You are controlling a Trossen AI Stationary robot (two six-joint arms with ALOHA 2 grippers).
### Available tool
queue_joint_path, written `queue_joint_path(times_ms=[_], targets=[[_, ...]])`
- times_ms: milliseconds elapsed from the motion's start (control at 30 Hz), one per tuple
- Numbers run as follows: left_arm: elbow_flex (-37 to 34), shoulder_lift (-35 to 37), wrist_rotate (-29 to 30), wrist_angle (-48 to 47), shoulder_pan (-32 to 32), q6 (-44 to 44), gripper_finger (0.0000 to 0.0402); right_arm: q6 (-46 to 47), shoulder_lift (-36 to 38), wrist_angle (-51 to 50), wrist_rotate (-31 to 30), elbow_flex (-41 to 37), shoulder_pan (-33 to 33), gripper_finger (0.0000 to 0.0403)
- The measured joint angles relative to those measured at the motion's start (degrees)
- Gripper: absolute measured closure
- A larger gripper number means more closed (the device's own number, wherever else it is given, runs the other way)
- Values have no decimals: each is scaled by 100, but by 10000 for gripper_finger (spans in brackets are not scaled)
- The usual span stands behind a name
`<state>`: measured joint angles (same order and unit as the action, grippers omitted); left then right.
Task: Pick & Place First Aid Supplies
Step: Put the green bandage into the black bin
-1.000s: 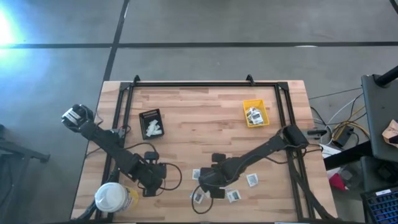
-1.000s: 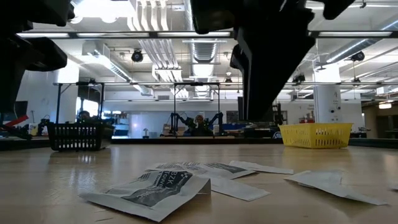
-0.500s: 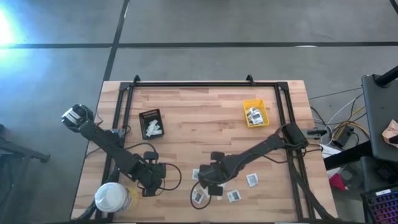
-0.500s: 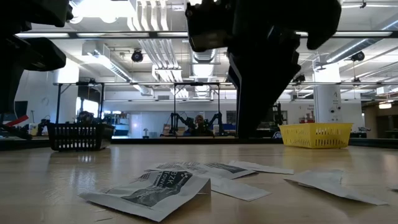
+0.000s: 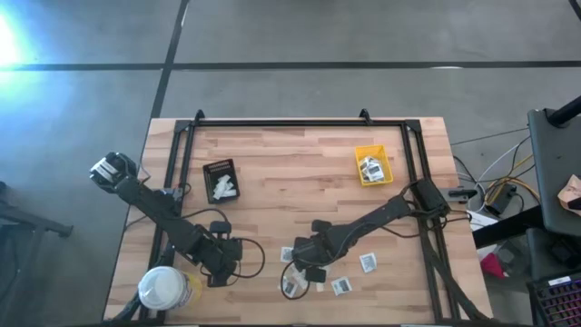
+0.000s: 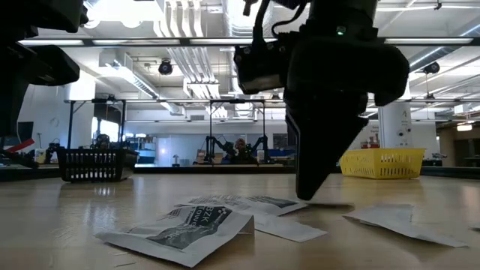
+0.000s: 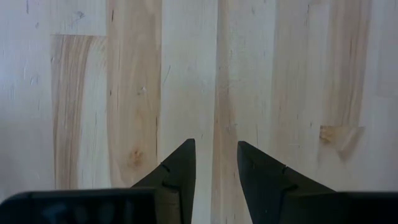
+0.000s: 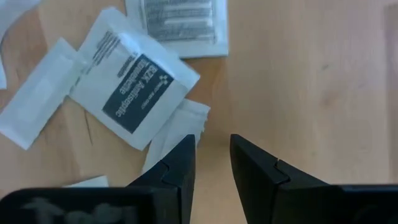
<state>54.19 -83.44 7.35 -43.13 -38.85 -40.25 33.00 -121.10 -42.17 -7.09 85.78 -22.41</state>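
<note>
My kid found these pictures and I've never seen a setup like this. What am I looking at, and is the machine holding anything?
Two dark robot arms work at a wooden table. One picture looks straight down from above, one looks level across the tabletop, and two come from cameras on the arms' wrists.

On the table lie small white first-aid packets, a yellow bin with a few packets inside, a black tray and a white-lidded tub.

The right pincer is down among the loose packets, its fingers slightly apart beside one packet's edge, nothing gripped. The left pincer waits over bare wood near the tub, fingers apart, empty.
</note>
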Motion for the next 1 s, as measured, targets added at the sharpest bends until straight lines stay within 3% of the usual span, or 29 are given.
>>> queue_joint_path(times_ms=[667, 1000], targets=[[-8, 0, 0, 2, 0, -6, 291, 232, 210, 128, 328, -17, 31, 316], [-11, 0, 0, -10, 0, -5, 291, 369, 108, 668, 568, -242, 31, 308]])
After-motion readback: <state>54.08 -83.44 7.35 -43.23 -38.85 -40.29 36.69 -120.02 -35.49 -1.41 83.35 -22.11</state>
